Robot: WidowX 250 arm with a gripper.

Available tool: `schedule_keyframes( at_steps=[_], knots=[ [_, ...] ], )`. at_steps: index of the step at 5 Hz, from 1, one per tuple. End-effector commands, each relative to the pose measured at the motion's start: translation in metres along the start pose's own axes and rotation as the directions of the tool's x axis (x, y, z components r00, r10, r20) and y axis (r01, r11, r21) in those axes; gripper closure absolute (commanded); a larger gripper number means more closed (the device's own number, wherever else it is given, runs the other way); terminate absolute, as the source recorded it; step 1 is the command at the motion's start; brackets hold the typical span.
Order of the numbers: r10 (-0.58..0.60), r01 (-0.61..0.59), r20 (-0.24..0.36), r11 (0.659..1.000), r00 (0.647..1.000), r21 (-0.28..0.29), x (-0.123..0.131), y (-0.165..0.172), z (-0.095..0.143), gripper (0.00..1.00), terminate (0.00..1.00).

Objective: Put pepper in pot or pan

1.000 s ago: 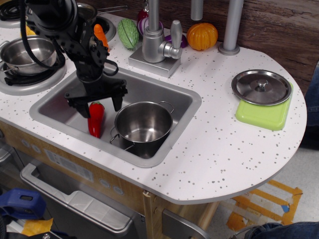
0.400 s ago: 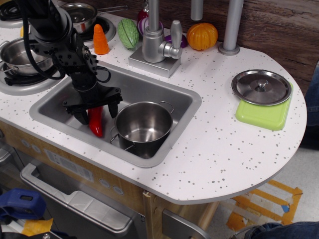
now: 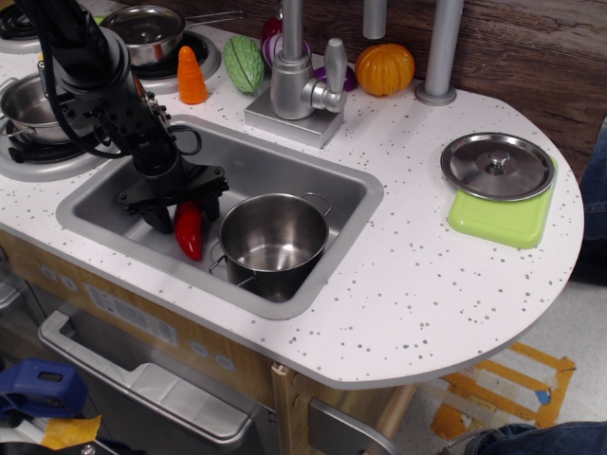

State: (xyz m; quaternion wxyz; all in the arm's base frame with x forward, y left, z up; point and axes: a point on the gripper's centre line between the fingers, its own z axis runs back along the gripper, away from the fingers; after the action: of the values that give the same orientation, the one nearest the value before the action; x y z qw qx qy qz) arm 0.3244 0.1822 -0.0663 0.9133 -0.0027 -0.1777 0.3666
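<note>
The red pepper [image 3: 190, 230] lies in the grey sink [image 3: 313, 171], just left of the shiny steel pot [image 3: 273, 243], which stands upright and empty in the sink with its wire loop handles showing. My gripper [image 3: 187, 210] is down in the sink, directly over the pepper's upper end. Its black fingers [image 3: 214, 202] stand on either side of the pepper with a small gap left, so it looks open around it. The pepper's stem end is hidden by the gripper.
An orange carrot cone [image 3: 193, 76], a green vegetable [image 3: 245, 63] and an orange pumpkin [image 3: 384, 68] stand behind the sink by the faucet [image 3: 294, 85]. A long-handled pan [image 3: 152, 28] and another pot [image 3: 28, 106] sit on the stove. A steel lid [image 3: 497, 166] rests on a green board [image 3: 503, 223].
My gripper has come down and slightly left, from above the pepper to around it, and its fingers have narrowed a little. The pepper has shifted slightly right. The pot has not moved.
</note>
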Motion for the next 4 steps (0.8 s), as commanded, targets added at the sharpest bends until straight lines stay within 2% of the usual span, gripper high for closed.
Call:
schedule_keyframes(
  at_steps=[1,2,3,4],
  knots=[
    [-0.021,0.017,0.064,0.998,0.998,0.059,0.012,-0.005,0.024,1.00,0.00],
    [-0.080,0.066,0.078,0.984,0.994,0.168,0.033,-0.021,0.067,1.00,0.00],
    [-0.099,0.070,0.110,0.968,0.989,0.241,0.034,-0.041,0.105,1.00,0.00],
    [-0.055,0.031,0.084,0.963,0.995,0.268,0.026,-0.054,0.124,1.00,0.00]
  ],
)
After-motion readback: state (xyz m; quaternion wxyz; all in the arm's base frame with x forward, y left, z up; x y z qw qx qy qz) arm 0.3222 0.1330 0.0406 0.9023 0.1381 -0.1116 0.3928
